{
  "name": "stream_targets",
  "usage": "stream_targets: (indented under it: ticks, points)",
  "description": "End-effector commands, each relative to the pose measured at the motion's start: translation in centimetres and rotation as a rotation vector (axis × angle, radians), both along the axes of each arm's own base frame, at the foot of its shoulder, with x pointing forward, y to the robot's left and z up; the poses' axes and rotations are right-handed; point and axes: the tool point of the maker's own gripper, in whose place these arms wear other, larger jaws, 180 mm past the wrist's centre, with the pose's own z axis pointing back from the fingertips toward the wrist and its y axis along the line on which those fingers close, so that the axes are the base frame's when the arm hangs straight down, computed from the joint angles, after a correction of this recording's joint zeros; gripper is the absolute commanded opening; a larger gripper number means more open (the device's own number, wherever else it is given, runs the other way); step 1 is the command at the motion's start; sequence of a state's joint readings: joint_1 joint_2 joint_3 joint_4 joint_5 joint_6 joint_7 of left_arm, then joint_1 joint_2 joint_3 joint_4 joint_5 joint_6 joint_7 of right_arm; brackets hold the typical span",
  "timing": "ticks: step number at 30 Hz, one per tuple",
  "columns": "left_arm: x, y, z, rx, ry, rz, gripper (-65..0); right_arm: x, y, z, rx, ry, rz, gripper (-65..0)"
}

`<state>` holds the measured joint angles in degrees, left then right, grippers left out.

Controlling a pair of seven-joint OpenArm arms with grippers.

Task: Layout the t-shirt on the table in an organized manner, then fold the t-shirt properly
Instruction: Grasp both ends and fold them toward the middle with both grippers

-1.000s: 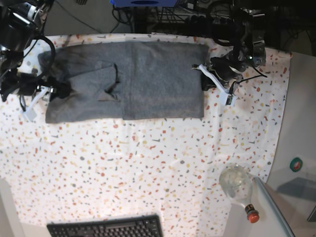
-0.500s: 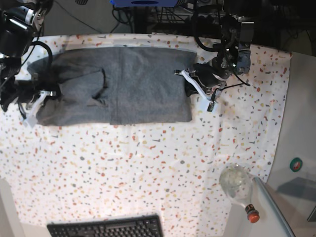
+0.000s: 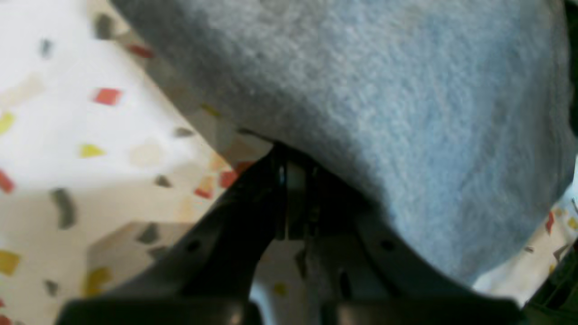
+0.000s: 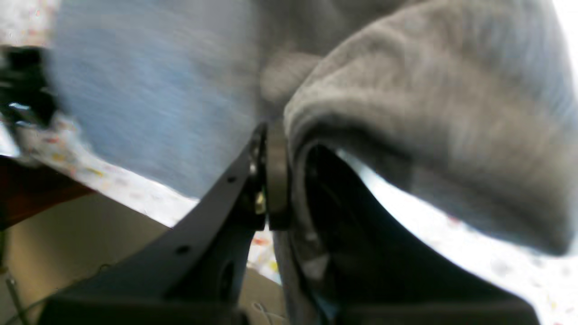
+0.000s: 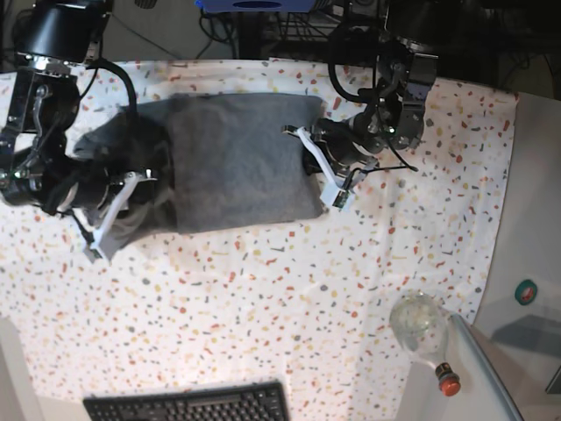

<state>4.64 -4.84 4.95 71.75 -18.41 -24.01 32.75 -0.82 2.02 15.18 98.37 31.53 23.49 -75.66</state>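
Observation:
The heather-grey t-shirt [image 5: 237, 162] lies across the far half of the speckled table [image 5: 263, 298], bunched at its left end. My left gripper [image 5: 314, 168], on the base view's right, is shut on the shirt's right edge. In the left wrist view its jaws [image 3: 293, 180] pinch the grey knit [image 3: 406, 90] just above the table. My right gripper [image 5: 123, 203], on the base view's left, is shut on the shirt's left end and holds it raised. The right wrist view shows a thick roll of fabric [image 4: 429, 90] draped over its closed jaws [image 4: 271, 171].
A black keyboard [image 5: 188, 403] sits at the table's front edge. A clear bottle with a red cap [image 5: 425, 333] lies at the front right, beside the plain grey side surface [image 5: 526, 263]. Cables and dark equipment [image 5: 263, 26] line the back edge.
Both grippers have moved inward toward the table's middle with the shirt's ends. The shirt's spread has shrunk from both sides, and its left end has lifted and bunched.

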Motion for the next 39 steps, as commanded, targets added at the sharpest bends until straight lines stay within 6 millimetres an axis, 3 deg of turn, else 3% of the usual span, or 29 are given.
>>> stream_targets:
  ticks: [1,18,29,39]
  points:
    - [0.9,-0.2,1.0,-0.016,-0.036,-0.004,-65.0,0.6,0.7,1.0,0.021,-0.028,-0.001,-65.0]
    - [1.0,-0.1,1.0,-0.010,-0.038,-0.004,-65.0,-0.5,10.1,1.7,0.165,0.045,0.037,-65.0]
    - [1.0,0.1,0.9,-0.006,-0.037,-0.002,-65.0,-0.8,13.5,-1.6,0.193,0.105,0.007,-65.0]
    - [0.8,0.4,0.8,-0.002,-0.035,0.001,-65.0,-0.6,13.8,-2.4,0.197,0.117,0.000,-65.0]
